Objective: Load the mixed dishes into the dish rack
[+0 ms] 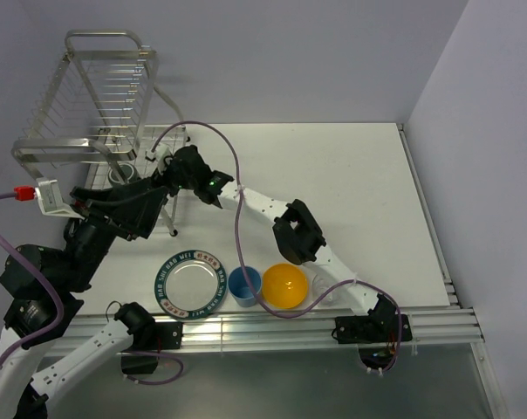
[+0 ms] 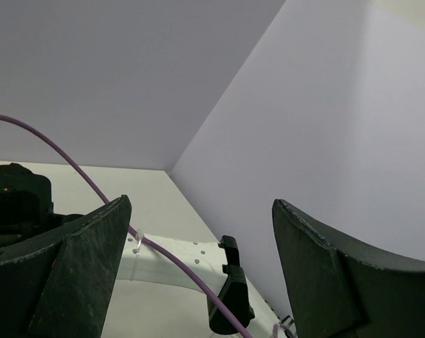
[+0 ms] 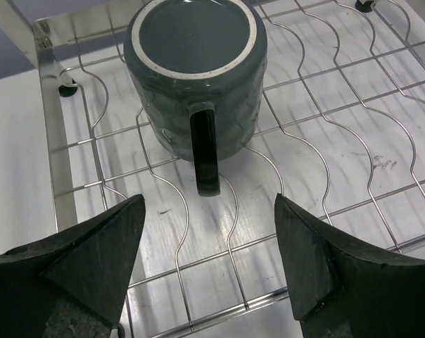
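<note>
- A robotics lab test cell.
- Bare pale walls (image 1: 316, 52) enclose a white table (image 1: 359, 192) across the upper frame.
- An aluminium rail (image 1: 272, 330) along the bottom edge carries robot arm bases (image 1: 373, 330); purple cable (image 1: 236, 227) loops at centre.

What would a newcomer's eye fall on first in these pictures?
First, the dark green mug, standing upside down on a wire shelf of the dish rack, just beyond the open right end effector. Next, the row along the near edge of the table: a lettered plate, a blue cup and a bright orange bowl.
</note>
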You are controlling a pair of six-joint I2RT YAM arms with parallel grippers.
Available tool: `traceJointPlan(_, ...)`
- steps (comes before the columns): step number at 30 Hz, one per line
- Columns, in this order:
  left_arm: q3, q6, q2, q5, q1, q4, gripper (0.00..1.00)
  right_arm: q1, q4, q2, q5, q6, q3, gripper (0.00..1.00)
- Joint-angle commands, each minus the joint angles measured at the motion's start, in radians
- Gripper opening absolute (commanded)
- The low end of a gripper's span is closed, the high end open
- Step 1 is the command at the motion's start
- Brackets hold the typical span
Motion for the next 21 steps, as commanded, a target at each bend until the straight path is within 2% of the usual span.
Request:
traceJointPlan(1, 0.002, 0.0, 0.016, 0.005, -0.001, 0.018, 0.88, 0.01, 0.108, -0.084, 0.008, 0.042, -0.019, 0.82)
traceJointPlan(3, -0.007, -0.003, 0.014, 0.007, -0.003, 0.032, 0.88, 0.008, 0.117, -0.085, 0.009, 0.083, -0.01, 0.82)
traceJointPlan(6, -0.01, 0.0, 0.017, 0.005, -0.003, 0.035, 0.88, 0.01, 0.149, -0.085, -0.005, 0.166, -0.016, 0.75)
traceJointPlan(8, -0.006, -0.001, 0.02, -0.001, -0.003, 0.021, 0.88, 0.008, 0.163, -0.079, -0.014, 0.224, -0.013, 0.58)
traceJointPlan(9, -0.004, -0.003, 0.02, -0.002, -0.003, 0.022, 0.88, 0.01, 0.166, -0.075, -0.003, 0.246, -0.014, 0.46)
traceJointPlan(10, -0.007, -0.001, 0.019, -0.001, -0.001, 0.024, 0.88, 0.009, 0.172, -0.072, 0.0, 0.284, -0.014, 0.27)
traceJointPlan(13, -0.004, 0.0, 0.016, -0.002, -0.001, 0.022, 0.88, 0.005, 0.173, -0.073, 0.052, 0.365, -0.03, 0.0)
traceJointPlan(17, -0.007, -0.003, 0.007, -0.004, -0.001, 0.022, 0.88, 0.002, 0.199, -0.076, 0.156, 0.459, -0.067, 0.0)
traceJointPlan(21, -0.01, -0.007, 0.005, 0.001, -0.003, 0.018, 0.88, 0.002, 0.199, -0.024, 0.198, 0.544, -0.01, 0.0)
